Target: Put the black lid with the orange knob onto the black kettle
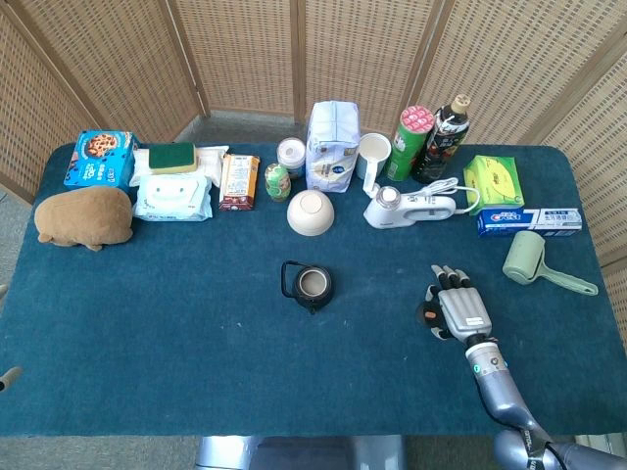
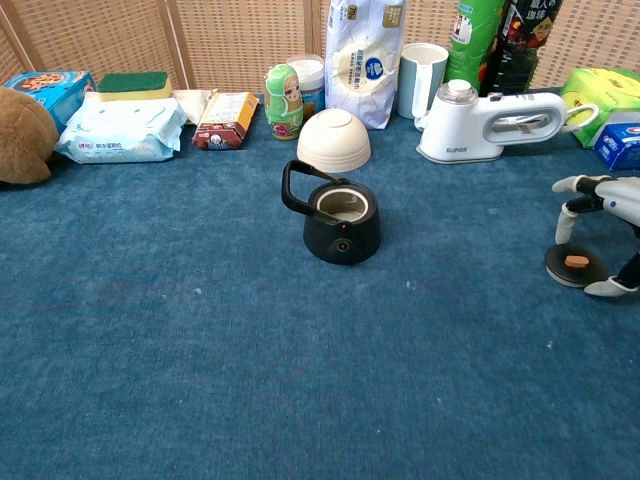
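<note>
Right hand (image 1: 460, 309) rests with fingers spread around the flat black lid with the orange knob (image 2: 575, 265), which lies on the blue table cloth (image 2: 180, 360); whether it is grasped cannot be told. The open black kettle (image 2: 340, 222) stands well apart to the left, mid-table.

A blue-clothed table (image 1: 196, 333) bears a kettle (image 1: 310, 285), lid (image 2: 574, 267) and groceries.

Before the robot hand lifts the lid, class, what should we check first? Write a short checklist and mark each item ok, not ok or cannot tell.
1. Right robot hand is over the black lid: ok.
2. Fingers closed firmly on the lid: cannot tell; a fingertip stands at its edge.
3. Lid lies with its orange knob up: ok.
4. Black kettle upright, mouth open: ok.
5. Blue cloth between lid and kettle bare: ok.
6. White bowl behind the kettle stands apart from it: ok.
</note>
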